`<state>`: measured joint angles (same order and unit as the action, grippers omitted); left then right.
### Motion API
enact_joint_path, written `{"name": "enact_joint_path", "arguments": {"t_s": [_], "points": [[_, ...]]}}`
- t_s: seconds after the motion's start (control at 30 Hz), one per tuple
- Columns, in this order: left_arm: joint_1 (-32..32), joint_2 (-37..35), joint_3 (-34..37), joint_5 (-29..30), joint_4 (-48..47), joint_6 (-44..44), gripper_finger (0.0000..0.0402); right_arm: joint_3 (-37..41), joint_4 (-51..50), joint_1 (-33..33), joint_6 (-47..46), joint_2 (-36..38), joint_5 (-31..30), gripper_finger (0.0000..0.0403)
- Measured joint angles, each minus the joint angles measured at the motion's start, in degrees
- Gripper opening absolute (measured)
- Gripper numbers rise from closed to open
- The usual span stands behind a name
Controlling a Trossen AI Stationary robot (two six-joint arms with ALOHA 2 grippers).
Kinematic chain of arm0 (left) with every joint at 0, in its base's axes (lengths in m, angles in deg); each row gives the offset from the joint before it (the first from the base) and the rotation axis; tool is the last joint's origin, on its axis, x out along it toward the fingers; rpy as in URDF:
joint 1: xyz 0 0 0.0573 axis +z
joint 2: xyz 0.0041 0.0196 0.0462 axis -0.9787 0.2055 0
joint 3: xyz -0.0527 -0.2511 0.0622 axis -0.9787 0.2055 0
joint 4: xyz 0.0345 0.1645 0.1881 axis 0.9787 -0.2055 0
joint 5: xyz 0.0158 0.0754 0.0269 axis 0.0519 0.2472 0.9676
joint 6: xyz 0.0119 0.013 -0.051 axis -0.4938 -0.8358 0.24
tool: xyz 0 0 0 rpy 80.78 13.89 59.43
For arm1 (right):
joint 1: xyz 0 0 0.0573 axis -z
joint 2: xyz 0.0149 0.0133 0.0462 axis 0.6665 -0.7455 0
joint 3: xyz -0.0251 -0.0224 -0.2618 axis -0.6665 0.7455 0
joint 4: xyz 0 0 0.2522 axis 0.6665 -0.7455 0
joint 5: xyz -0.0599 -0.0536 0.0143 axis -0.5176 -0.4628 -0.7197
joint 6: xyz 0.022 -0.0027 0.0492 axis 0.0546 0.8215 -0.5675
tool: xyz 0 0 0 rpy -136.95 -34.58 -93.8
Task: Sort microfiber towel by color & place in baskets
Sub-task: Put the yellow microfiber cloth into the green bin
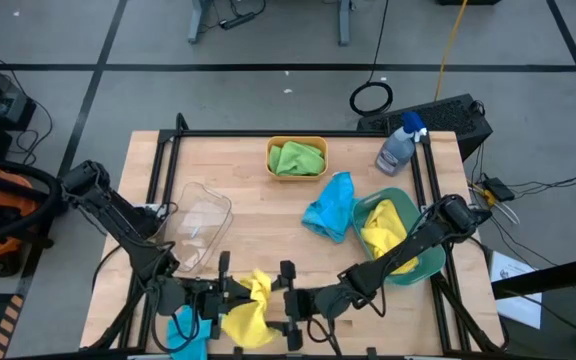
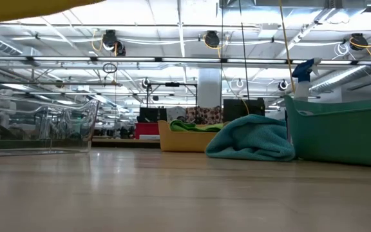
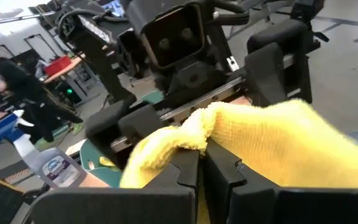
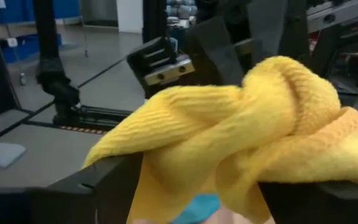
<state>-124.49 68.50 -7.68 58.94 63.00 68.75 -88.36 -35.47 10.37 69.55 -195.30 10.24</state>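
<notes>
Wooden tabletop (image 1: pixel 258 215) fills the overhead view, with a concrete workshop floor around it. Far right sits a teal basket (image 1: pixel 423 262) holding one yellow towel (image 1: pixel 383 235), a blue towel (image 1: pixel 330 206) draped at its left edge. An orange-yellow basket (image 1: pixel 296 157) at the far side holds green cloth (image 1: pixel 298 158); a clear basket (image 1: pixel 200 222) stands left. At the near edge, the left gripper (image 1: pixel 230 292) has its fingers clamped on a second yellow towel (image 1: pixel 249 312), lifted and bunched. The right gripper (image 1: pixel 290 300) faces it, fingers spread either side. Soft, light and limp, the cloth probably needs pinching on a thick fold.
</notes>
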Motion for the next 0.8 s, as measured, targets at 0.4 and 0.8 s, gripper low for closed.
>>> {"name": "enact_joint_path", "arguments": {"t_s": [0.4,0.8], "points": [[0.00,0.04,0.02,-2.28,-1.66,3.62,0.0013,0.02,0.51,1.37,0.36,0.00,-0.42,0.0100],[-2.48,-1.27,0.00,-0.03,-5.50,11.75,0.0198,0.02,-0.54,0.91,2.67,0.92,-1.92,0.0017]]}}
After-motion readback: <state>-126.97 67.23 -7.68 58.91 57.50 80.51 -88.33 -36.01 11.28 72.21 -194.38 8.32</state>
